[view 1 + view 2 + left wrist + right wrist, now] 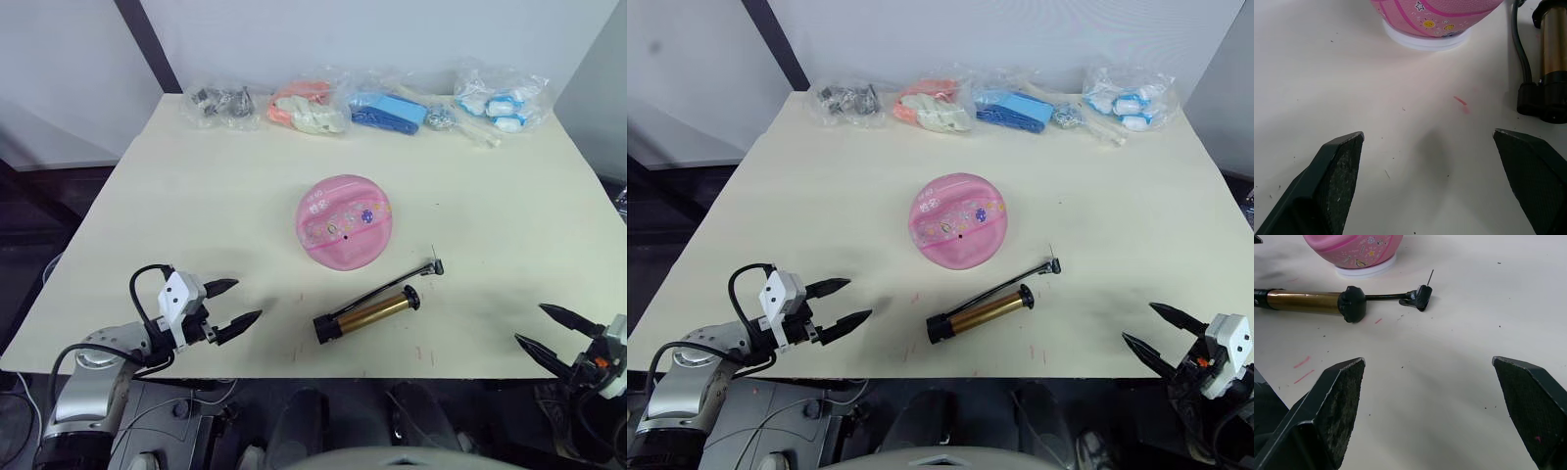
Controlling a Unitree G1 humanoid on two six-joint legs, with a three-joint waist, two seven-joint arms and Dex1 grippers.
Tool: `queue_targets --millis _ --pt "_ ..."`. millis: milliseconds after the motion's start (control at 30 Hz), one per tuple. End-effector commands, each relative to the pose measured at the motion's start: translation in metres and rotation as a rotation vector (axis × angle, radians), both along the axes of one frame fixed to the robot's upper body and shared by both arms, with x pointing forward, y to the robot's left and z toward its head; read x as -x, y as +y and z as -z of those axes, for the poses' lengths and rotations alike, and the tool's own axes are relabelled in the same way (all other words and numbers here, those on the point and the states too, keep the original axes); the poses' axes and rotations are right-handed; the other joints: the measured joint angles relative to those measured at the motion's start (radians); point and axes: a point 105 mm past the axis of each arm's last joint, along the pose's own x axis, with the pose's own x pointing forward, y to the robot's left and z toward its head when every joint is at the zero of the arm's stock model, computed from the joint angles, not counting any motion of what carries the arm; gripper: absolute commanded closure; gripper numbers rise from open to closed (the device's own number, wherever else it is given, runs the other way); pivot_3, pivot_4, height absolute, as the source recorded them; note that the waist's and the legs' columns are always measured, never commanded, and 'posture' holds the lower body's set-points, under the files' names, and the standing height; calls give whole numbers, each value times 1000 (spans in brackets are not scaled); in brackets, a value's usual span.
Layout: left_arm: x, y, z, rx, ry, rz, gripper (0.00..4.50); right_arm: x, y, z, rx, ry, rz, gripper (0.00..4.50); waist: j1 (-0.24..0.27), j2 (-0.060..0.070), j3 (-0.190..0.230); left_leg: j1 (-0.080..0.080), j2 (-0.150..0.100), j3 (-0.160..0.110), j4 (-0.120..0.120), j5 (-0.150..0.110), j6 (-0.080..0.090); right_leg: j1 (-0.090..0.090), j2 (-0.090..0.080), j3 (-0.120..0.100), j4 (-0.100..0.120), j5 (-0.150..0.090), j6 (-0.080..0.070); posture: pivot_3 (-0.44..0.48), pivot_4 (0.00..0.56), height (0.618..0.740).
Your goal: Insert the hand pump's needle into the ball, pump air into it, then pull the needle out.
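The pink ball [344, 221] with its band of cartoon prints rests on a white ring in the middle of the table. Just in front of it to the right lies the hand pump [367, 313], gold barrel and black caps, with its black hose running to the needle [1429, 277], which points upward from its black fitting. My left gripper [236, 305] is open near the front left edge, left of the pump and touching nothing. My right gripper [552, 328] is open at the front right edge, well right of the pump, with nothing between its fingers.
Several clear plastic bags line the table's far edge: one with dark metal parts [219, 104], one with orange and white items [308, 108], one with blue pieces [390, 111], one with blue-white items [500, 101]. The table's front edge [392, 370] runs just beneath both grippers.
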Motion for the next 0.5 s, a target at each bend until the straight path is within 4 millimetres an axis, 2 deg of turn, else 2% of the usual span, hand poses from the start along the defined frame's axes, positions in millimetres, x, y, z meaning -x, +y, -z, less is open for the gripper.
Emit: queue_targets --millis 33,300,500 --pt "-4 5 -15 -17 -56 0 0 3 -9 -9 22 -50 5 131 0 0 0 0 0 0 0 0 0 0 0 0 0 0 0 0 150 740" --pt "-5 9 -5 -3 -57 8 0 4 -11 -8 47 -73 -14 131 -1 0 0 0 0 0 0 0 0 0 0 0 0 0 0 0 150 740" --pt "-7 11 -1 -10 -61 25 0 3 -6 -13 44 -82 -36 131 0 0 0 0 0 1 0 0 0 0 0 0 0 0 0 0 150 740"
